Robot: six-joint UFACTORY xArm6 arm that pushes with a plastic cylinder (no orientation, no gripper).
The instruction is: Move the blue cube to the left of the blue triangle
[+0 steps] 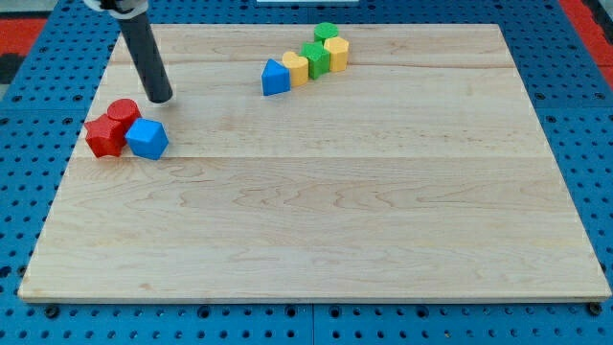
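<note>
The blue cube (pixel 147 138) lies near the board's left edge, touching a red star-shaped block (pixel 103 135) and a red cylinder (pixel 123 112) on its left. The blue triangle (pixel 275 78) lies at the upper middle, at the left end of a diagonal row of blocks. My tip (pixel 161 98) rests on the board just above the blue cube, a little to its upper right, with a small gap between them. The rod leans up toward the view's top left.
To the right of the blue triangle run a yellow block (pixel 296 68), a green block (pixel 316 57), a yellow block (pixel 336 52) and a green cylinder (pixel 326 33). The wooden board (pixel 316 220) sits on a blue pegboard.
</note>
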